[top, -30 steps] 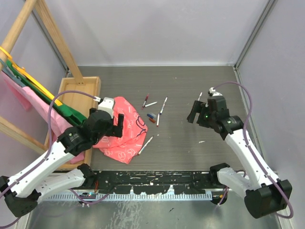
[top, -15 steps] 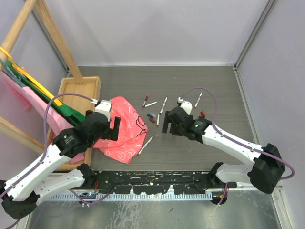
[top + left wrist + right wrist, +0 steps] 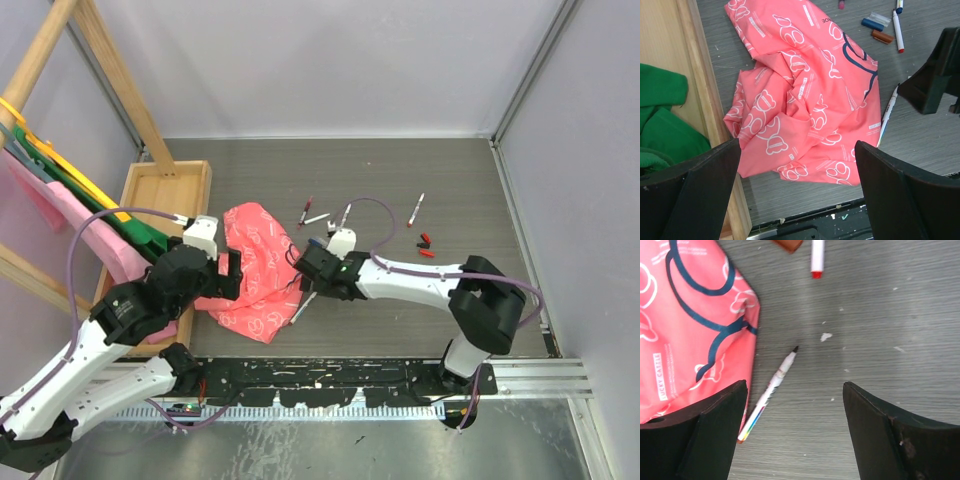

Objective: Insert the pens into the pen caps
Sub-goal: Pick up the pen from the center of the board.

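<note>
Several white pens lie on the dark table: one with a black tip (image 3: 772, 390) beside the pink cloth, also in the top view (image 3: 305, 304) and the left wrist view (image 3: 888, 112). Others lie farther back (image 3: 317, 217), (image 3: 345, 213), (image 3: 416, 209). A red-tipped pen (image 3: 817, 255) and a dark red cap (image 3: 787, 244) show at the top of the right wrist view. A blue cap (image 3: 872, 23) lies by the dark red cap (image 3: 882, 36). Two red caps (image 3: 426, 246) lie at the right. My right gripper (image 3: 795, 440) (image 3: 303, 272) is open above the black-tipped pen. My left gripper (image 3: 797, 195) (image 3: 222, 275) is open over the cloth.
A crumpled pink patterned cloth (image 3: 260, 270) (image 3: 800, 95) lies left of the pens. A wooden tray (image 3: 165, 185) with green and pink fabric (image 3: 120, 235) stands at the left, under a wooden frame. The black rail (image 3: 320, 380) runs along the near edge.
My right arm has swung from the table's right side far to the left, ending above the black-tipped pen by the cloth. My left gripper has drawn back slightly to the left.
</note>
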Controlling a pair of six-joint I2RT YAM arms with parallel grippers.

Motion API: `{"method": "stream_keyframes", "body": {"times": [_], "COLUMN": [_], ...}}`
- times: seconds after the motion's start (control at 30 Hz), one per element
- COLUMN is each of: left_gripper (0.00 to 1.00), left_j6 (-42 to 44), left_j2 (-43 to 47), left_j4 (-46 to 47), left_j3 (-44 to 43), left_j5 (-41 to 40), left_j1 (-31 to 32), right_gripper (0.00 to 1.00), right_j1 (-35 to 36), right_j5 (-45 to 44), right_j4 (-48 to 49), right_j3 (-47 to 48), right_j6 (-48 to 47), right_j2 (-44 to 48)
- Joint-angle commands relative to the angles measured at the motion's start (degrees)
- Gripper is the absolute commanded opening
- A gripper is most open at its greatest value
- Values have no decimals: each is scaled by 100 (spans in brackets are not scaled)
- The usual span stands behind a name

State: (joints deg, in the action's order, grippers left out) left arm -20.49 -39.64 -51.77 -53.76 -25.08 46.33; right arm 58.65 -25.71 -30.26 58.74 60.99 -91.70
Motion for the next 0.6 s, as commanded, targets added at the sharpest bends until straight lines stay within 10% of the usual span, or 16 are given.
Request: {"method": "stream_keyframes", "body": {"times": [0.0, 0.57], "left_gripper": [98, 98], "left_j6": [-61, -61], "left_j2": [-17, -88], "left_j4": [88, 167], "left_j3": [1, 32], "left_j5": [1, 56], "left_j1": [-25, -21], "right_gripper": [81, 60], "right_j1": [293, 524], "right_j5": [-574, -605], "right_j4": [-250, -625], "right_j3": [493, 891], "right_j6": [703, 1018], "right_j2": [-273, -1121]}}
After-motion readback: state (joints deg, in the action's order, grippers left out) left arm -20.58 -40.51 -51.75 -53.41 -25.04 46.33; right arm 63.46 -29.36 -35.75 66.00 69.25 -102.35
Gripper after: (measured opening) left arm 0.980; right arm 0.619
